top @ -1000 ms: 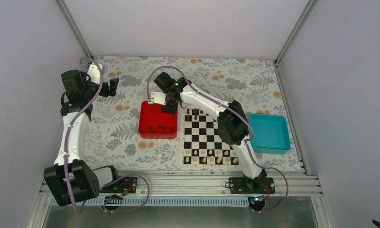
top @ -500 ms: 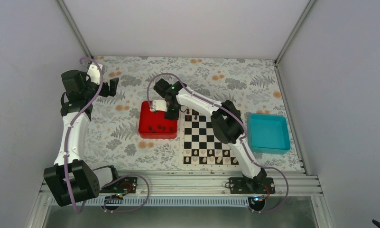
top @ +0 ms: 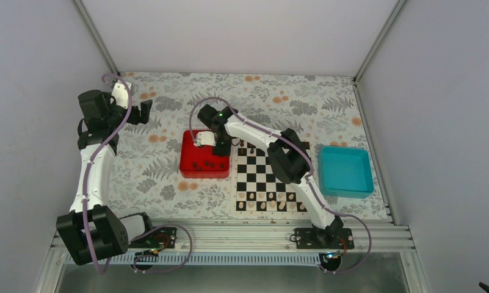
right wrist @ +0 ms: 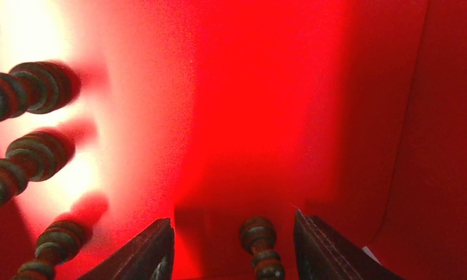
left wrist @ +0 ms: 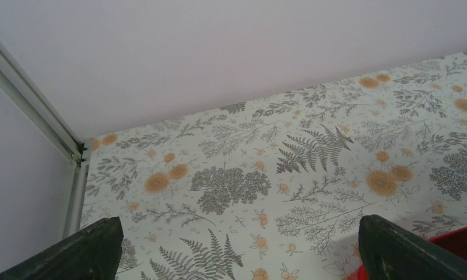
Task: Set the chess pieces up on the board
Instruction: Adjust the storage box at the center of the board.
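Chess piece (right wrist: 259,240) lies untouched between half-open right jaws.

red tray (top: 190,149), teal tray (top: 345,172), floral tablecloth (top: 159,177)

Enclosure bounded by three plain, pale grey panels: back wall (top: 242,36), left wall (top: 28,91) and right wall (top: 443,122), joined at metal corner posts (top: 97,38). The surface (top: 303,101) carries a white cover printed with grey ferns and orange flowers. A ribbed metal rail (top: 242,235) runs along its near edge. Lighting even, shadows soft.
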Tool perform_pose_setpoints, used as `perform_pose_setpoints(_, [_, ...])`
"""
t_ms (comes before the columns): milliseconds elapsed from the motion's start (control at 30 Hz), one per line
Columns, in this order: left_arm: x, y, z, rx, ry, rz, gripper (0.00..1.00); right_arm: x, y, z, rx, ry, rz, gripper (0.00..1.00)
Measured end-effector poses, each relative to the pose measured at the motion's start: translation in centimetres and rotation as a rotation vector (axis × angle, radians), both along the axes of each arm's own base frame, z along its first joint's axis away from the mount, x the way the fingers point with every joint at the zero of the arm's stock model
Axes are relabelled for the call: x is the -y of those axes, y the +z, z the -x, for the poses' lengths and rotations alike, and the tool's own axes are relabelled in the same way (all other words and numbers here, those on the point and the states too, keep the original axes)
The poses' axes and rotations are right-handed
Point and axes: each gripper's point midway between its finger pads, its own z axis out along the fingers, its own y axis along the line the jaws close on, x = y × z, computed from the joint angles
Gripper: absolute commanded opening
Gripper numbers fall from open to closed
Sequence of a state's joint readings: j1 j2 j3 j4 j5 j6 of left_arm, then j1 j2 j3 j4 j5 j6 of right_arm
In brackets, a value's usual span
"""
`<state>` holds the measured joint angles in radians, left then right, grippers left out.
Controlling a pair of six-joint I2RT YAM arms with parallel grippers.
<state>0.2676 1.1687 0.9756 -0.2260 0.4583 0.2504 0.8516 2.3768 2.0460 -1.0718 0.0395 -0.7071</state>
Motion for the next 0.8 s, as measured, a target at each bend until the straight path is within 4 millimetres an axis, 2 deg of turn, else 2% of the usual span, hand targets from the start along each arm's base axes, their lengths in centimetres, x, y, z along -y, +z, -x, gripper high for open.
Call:
perform_pose_setpoints(167, [0.0, 0.0, 0.0, 0.001, 0.0, 0.0, 1.0, 0.0, 0.1, 0.0, 0.0, 0.0, 0.004, 0.5])
perform_pose_setpoints(367, [0.0, 0.0, 0.0, 0.0, 0.0, 0.001, 1.0, -0.3, 0.1, -0.4, 0.008, 0.0, 0.004, 0.53])
perform_pose_setpoints(800, [0.2, 0.2, 0.2, 0.007, -0.019, 0.006, 1.0, -1.6, 1.7, -1.1, 0.093, 0.016, 0.02, 0.51])
